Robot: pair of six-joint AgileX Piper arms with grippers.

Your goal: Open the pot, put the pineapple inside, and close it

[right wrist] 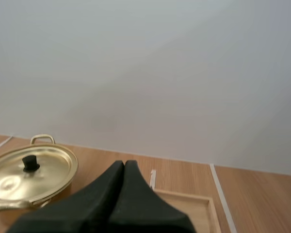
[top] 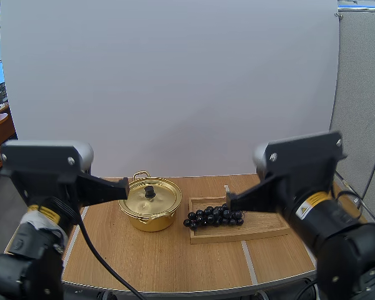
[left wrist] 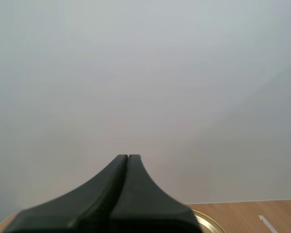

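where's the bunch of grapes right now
In the high view the bunch of grapes lies at the left end of the wooden tray, right of centre on the table, just right of the closed gold pot.

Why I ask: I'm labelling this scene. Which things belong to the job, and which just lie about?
For the job: pot, its lid on; grapes, the only fruit here; left gripper and right gripper, both shut, empty.
Lying about: tray under the grapes; tape strips on the table.
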